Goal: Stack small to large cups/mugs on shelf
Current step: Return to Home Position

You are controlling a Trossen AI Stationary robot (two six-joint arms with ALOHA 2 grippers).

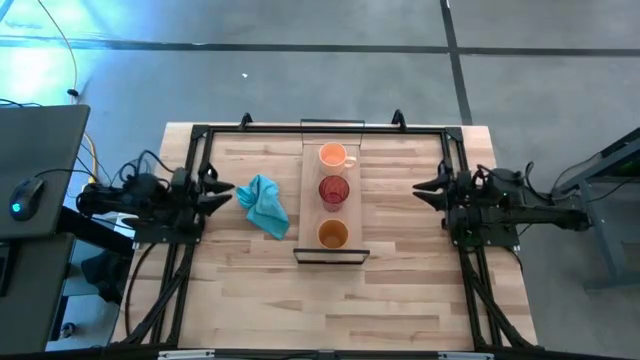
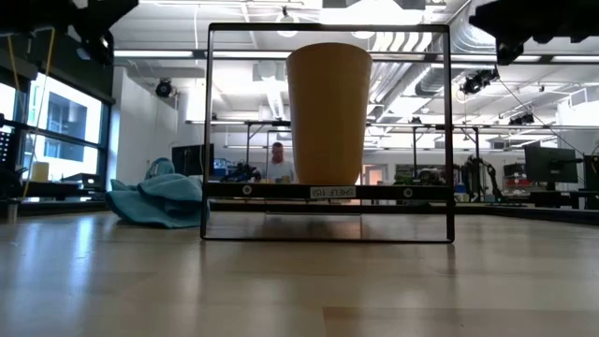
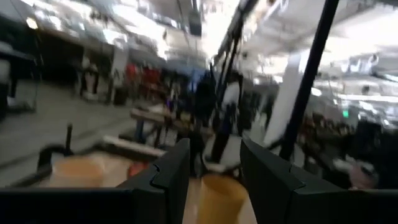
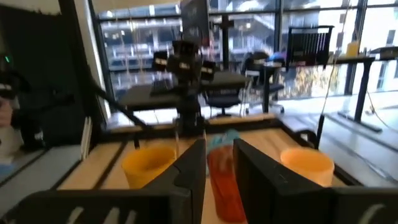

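Note:
Three cups stand upright in a row on the shelf (image 1: 308,205), a narrow light-wood board in a dark frame at the table's middle. The pale orange mug (image 1: 333,155) is farthest, the dark red cup (image 1: 333,190) is in the middle, and the amber-brown cup (image 1: 333,234) is nearest. The low view shows only the amber-brown cup (image 2: 328,112), which hides the other two. My left gripper (image 1: 228,190) (image 3: 214,146) is moving, part open, at the table's left side. My right gripper (image 1: 418,187) (image 4: 219,144) is moving at the right side with a narrow gap. Both point at the shelf from well away.
A crumpled teal cloth (image 1: 265,205) lies on the tabletop between my left gripper and the shelf. Dark arm frames run along the left, right and far edges. Bare wood spreads toward the near edge. A person (image 2: 278,161) sits far off in the room.

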